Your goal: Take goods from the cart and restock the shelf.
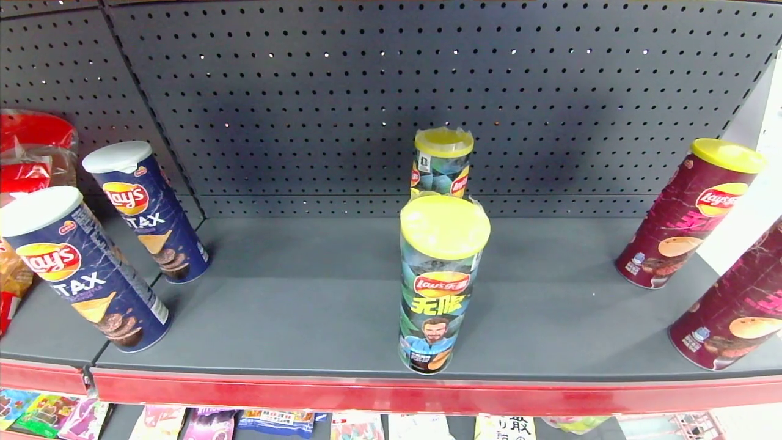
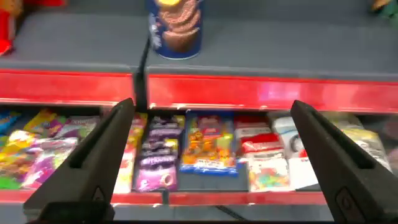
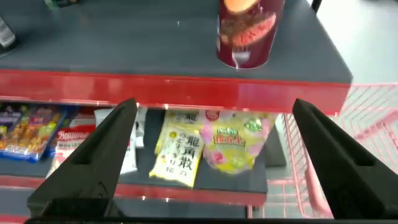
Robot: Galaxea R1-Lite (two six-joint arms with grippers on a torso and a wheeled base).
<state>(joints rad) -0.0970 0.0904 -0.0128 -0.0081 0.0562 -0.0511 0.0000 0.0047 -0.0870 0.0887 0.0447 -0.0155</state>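
From the head camera I am seeing the shelf carrying blue cans, yellow-lidded cans and maroon cans. The left wrist is showing my left pincer spread wide and empty, facing snack packets on the lower shelf. The right wrist is adding the pink cart beside my right pincer, which is just as wide and empty.

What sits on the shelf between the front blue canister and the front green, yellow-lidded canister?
Nothing: in the head view the grey shelf board is bare between the front blue canister and the front green canister.
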